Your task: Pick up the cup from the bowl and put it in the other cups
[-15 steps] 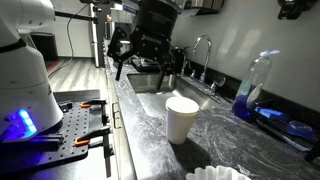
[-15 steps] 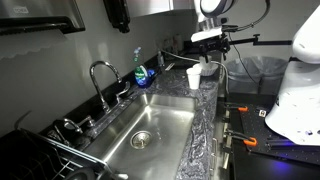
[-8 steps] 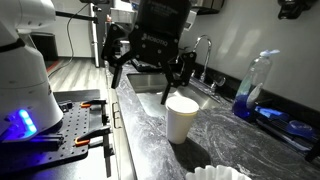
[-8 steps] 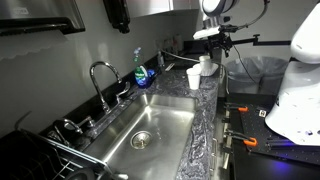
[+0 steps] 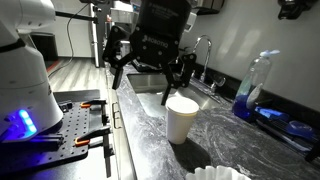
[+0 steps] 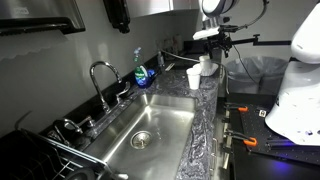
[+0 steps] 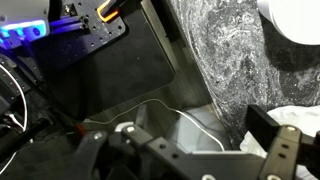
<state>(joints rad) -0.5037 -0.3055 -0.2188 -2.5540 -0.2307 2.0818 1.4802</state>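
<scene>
Cup not under pincer (jaws wide)

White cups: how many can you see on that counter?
1 for certain: a white cup standing upright on the counter beside the sink. It may be a nested stack, hiding more.

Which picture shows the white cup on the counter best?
An exterior view: the cup stands big, whole and upright on the counter. In an exterior view past the sink, the cup is tiny and far off. The wrist view catches only a white curved bit in its top corner, probably the cup.
</scene>
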